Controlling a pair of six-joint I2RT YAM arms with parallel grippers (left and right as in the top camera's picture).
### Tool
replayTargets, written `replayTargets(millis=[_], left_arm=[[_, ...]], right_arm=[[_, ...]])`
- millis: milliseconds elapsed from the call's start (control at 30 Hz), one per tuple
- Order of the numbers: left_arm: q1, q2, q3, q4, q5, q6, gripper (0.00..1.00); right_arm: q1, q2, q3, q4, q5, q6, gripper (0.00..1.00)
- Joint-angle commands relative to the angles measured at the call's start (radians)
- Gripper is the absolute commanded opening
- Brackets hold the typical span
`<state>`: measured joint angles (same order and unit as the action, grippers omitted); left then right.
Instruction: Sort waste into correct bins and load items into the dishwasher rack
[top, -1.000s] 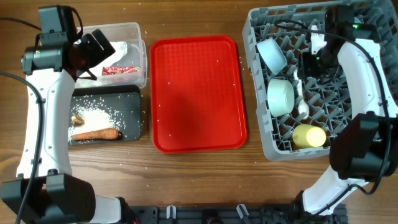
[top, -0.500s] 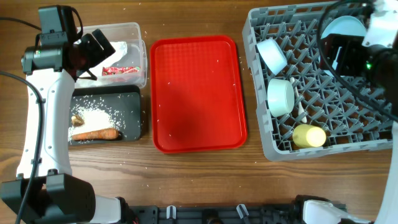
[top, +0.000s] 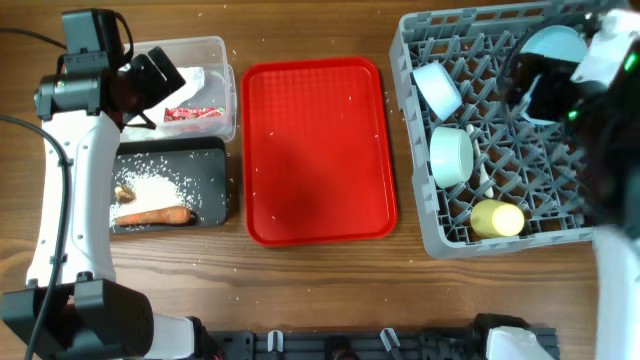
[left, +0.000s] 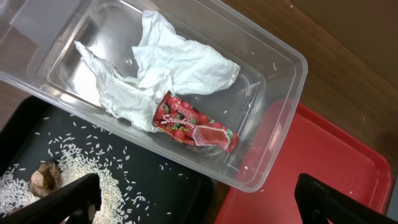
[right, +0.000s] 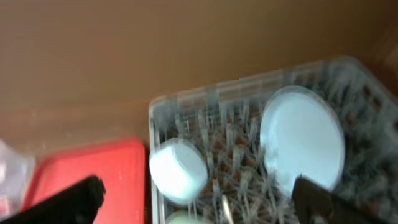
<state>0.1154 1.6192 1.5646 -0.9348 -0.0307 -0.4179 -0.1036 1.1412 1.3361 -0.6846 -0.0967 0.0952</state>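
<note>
Orange carrot stick (top: 153, 214), lying left-right, black bin (top: 205, 165)

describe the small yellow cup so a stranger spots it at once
On the right of the wooden table stands a large grey plastic dishwasher rack. Near its robot-side edge sits a small yellow cup, beside a pale teal bowl. Nothing else there is yellow.

The blurred right arm (top: 605, 160) covers the right side of the large grey pegged plastic rack (top: 440, 235) and the lower edge of the pale blue round plate (top: 555, 42), upper right of the overhead frame. The right wrist view is blurred throughout. In the left wrist view, the shallow black tub (left: 155, 193) runs off the lower left.
</note>
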Motion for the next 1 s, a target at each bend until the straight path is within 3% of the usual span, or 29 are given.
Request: replayTargets(millis=[0, 133, 300, 500, 967], left_arm=[[0.005, -0.009, 0.01, 0.001, -0.012, -0.006, 1.0], [0.005, -0.009, 0.01, 0.001, -0.012, -0.006, 1.0], [0.005, -0.009, 0.01, 0.001, -0.012, -0.006, 1.0], [0.005, -0.009, 0.01, 0.001, -0.012, -0.006, 1.0], [0.005, -0.009, 0.01, 0.001, -0.012, -0.006, 1.0]], right_arm=[[0.021, -0.256, -0.372, 0.251, 0.003, 0.03, 1.0], [0.064, -0.627, -0.963, 0.718, 0.007, 0.039, 1.0], [0.074, -0.957, -1.302, 0.803, 0.007, 0.144, 1.0], [0.111, -1.138, -1.331, 0.697, 0.022, 0.143, 1.0], [0.116, -1.127, -1.331, 0.687, 0.022, 0.143, 1.0]])
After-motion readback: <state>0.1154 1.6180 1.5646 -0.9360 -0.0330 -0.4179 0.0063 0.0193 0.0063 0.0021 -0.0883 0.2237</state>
